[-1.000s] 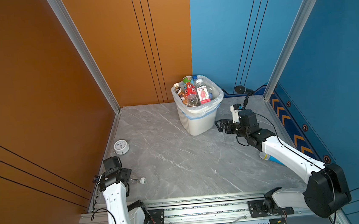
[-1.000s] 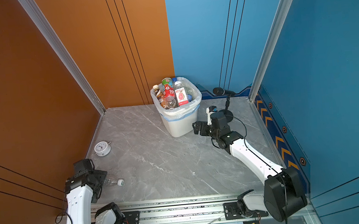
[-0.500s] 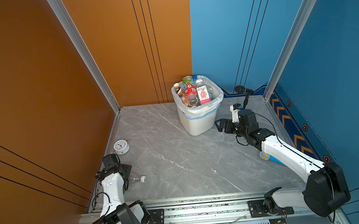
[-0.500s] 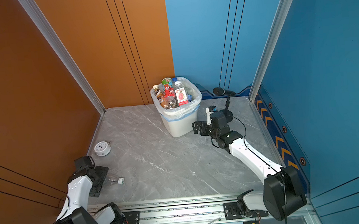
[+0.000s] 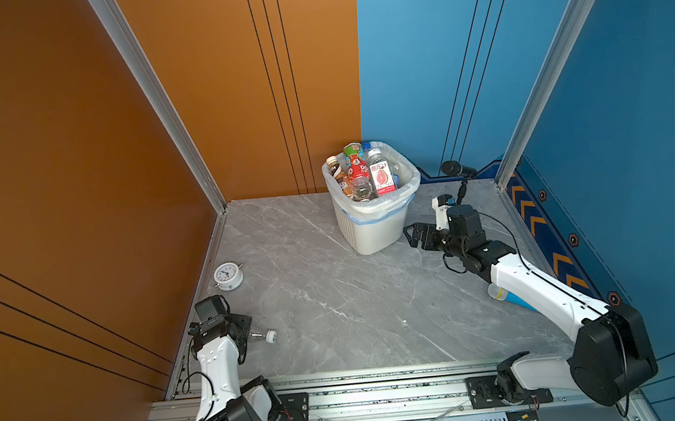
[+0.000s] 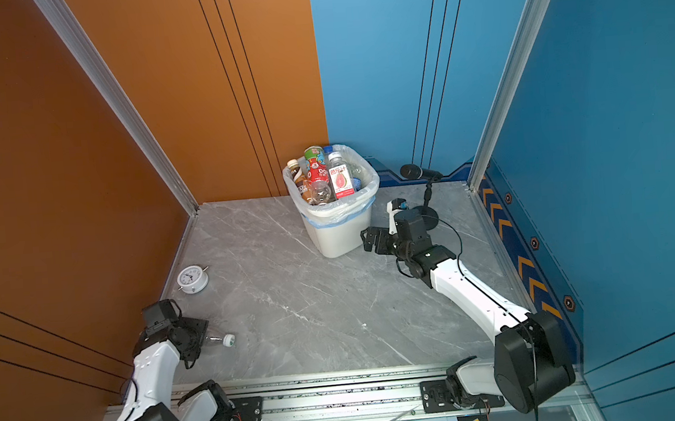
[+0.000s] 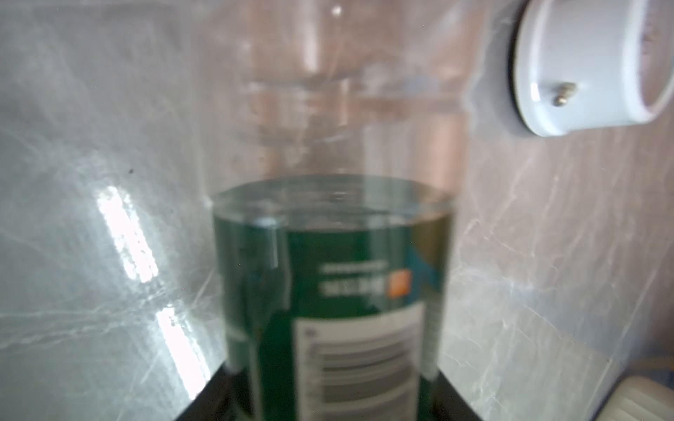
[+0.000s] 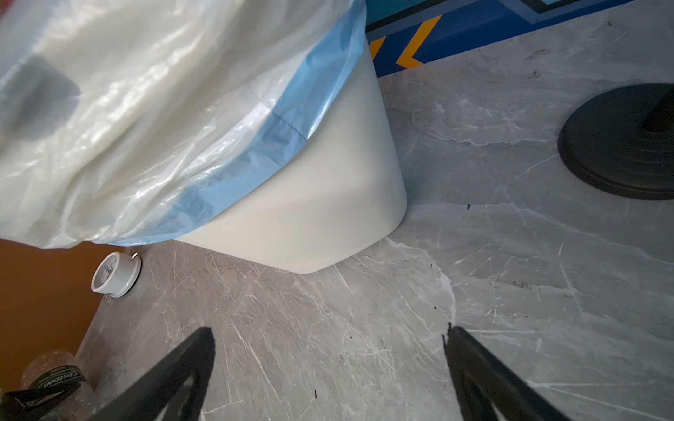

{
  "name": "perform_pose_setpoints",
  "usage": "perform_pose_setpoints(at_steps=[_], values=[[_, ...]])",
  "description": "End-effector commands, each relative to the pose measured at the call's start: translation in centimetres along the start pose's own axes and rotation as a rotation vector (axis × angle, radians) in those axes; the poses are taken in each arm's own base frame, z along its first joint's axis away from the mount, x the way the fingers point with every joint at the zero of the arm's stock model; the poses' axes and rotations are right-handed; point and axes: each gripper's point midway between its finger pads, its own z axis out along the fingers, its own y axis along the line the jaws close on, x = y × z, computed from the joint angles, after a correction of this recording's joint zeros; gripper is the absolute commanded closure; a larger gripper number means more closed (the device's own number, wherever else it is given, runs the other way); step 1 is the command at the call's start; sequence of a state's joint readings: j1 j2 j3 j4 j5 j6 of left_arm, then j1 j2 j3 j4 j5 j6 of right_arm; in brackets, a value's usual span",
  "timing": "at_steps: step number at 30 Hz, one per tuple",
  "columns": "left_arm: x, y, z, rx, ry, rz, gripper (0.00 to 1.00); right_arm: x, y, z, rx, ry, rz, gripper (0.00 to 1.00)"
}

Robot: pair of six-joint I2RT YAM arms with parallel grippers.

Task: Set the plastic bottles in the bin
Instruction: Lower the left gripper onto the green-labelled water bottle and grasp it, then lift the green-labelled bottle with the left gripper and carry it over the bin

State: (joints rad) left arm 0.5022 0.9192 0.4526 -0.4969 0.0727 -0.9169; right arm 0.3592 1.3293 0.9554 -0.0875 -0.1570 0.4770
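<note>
Both top views bright, sharp. Left wrist view blurred: the clear green-labelled plastic bottle (image 7: 332,291) at the left claw (image 5: 241,332) is out of focus; white glare streaks the grey marble tabletop (image 7: 127,237) beside it

White bin (image 5: 375,233) full of bottles (image 5: 381,176); left pincer (image 5: 241,330) over white-capped clear bottle (image 5: 269,336).

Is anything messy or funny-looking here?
Yes. The alarm clock lies face up on the tabletop by the orange wall, and the bin is so full that bottles poke up above its rim.
</note>
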Motion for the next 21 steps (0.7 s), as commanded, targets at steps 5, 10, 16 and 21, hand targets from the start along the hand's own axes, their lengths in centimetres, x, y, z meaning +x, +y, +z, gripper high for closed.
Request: perform_pose_setpoints(at_steps=[5,10,16,21], values=[[1.4,-3.4,-3.2,0.167,0.022,0.048,0.51,-1.4,0.0,-0.8,0.010,-0.038,0.008,0.00],[2.0,-6.3,-6.5,0.263,0.001,0.134,0.52,-1.3,-0.2,-1.1,0.014,-0.038,0.010,0.00],[4.1,-10.7,-10.2,0.380,0.013,0.292,0.51,-1.3,-0.6,-1.5,0.021,-0.044,0.015,0.00],[5.7,-16.2,-14.5,0.480,-0.019,0.474,0.50,-1.3,-1.1,-2.1,0.031,-0.050,0.021,0.00]])
